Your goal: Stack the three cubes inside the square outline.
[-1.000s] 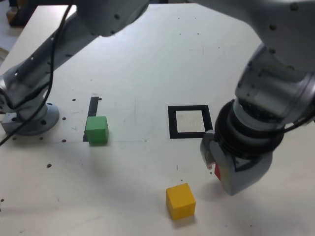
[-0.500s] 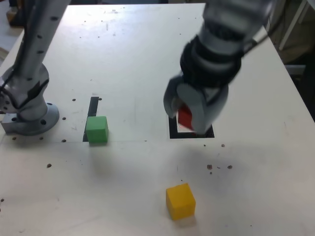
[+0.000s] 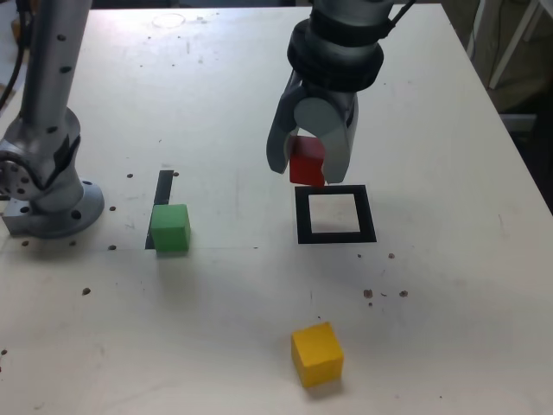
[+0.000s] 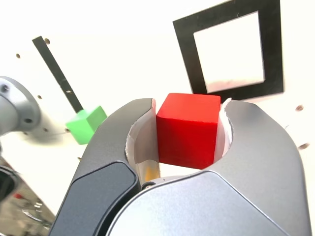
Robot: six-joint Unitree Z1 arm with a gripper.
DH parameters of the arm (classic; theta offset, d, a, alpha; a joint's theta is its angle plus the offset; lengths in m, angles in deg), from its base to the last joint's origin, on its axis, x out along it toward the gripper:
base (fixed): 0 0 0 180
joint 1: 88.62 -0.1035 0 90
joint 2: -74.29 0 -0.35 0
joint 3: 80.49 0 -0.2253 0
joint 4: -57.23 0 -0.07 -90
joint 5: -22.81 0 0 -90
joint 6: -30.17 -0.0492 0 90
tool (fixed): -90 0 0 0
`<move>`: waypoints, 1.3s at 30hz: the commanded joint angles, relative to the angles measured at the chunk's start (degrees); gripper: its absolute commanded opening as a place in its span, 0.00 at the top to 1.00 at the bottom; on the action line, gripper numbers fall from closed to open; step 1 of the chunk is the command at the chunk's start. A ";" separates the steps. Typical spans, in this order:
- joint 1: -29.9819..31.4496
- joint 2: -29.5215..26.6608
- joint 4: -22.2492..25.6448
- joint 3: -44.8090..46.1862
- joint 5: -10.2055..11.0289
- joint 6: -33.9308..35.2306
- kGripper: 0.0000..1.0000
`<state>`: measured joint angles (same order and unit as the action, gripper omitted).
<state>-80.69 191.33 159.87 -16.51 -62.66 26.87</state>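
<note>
Red cube point(image 3: 306, 162) clamped between closed jaws of gripper point(image 3: 308, 156), lifted off table point(image 3: 432, 285), just beyond far edge of square outline point(image 3: 335, 213). Green cube point(image 3: 169, 227) well to the outline's left in the exterior view, touching black strip point(image 3: 164, 185). Yellow cube point(image 3: 316, 353) nearer the camera than the outline, apart.
</note>
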 commanded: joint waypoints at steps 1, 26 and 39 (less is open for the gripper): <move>-0.97 -0.27 -1.02 0.82 -0.62 1.49 0.64; -5.64 4.90 -11.72 7.36 -3.19 3.76 0.64; -5.47 6.74 -11.71 5.38 -3.32 3.16 0.64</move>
<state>-86.24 197.78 148.21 -10.87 -65.91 30.12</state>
